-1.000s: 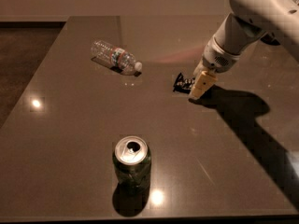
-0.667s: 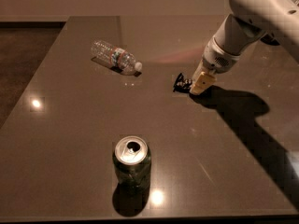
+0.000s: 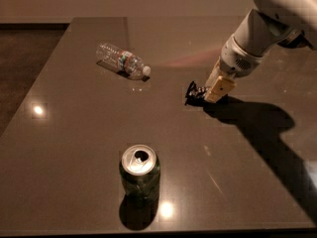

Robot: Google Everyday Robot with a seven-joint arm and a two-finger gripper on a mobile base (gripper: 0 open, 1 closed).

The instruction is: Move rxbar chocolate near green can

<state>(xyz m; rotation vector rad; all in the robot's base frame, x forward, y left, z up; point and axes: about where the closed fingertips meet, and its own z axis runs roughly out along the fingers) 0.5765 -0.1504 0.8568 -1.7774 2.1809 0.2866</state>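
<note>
On the table (image 3: pixel 69 133), rxbar chocolate (image 3: pixel 194 93) lies against the end effector (image 3: pixel 214 95).

On the counter (image 3: pixel 69 133), the green can (image 3: pixel 140 175) stands upright near the front edge, left of centre. The bottle (image 3: pixel 123 61) lies on its side far back and to the left. The rxbar chocolate (image 3: pixel 193 93) is right of the bottle and well apart from the can, with the gripper (image 3: pixel 212 96) just beside it on its right, reaching in from the far right.
</note>
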